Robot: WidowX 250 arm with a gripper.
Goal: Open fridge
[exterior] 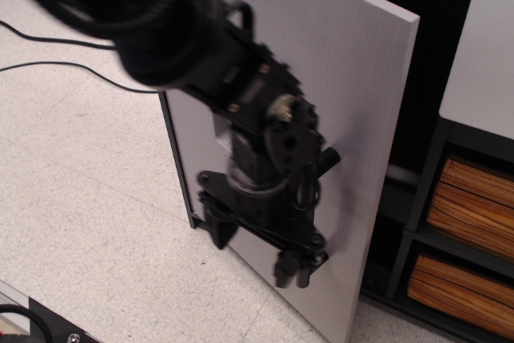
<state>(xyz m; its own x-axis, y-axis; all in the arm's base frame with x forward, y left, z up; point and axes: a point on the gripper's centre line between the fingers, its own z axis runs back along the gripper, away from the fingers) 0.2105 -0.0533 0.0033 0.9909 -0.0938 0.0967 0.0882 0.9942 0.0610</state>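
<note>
The fridge is a grey cabinet whose flat door stands ajar, with the dark interior showing behind its right edge. My black arm covers the middle of the door and hides the dispenser panel. My gripper hangs low in front of the door, its jaws spread apart. One finger is left of the black bar handle and the other is at the handle's lower end. Only the handle's upper mount shows clearly. Nothing is held.
A white-topped dark shelf unit with striped wooden bins stands right of the fridge. Black cables lie on the speckled floor at left. A dark piece of equipment sits at the bottom left corner.
</note>
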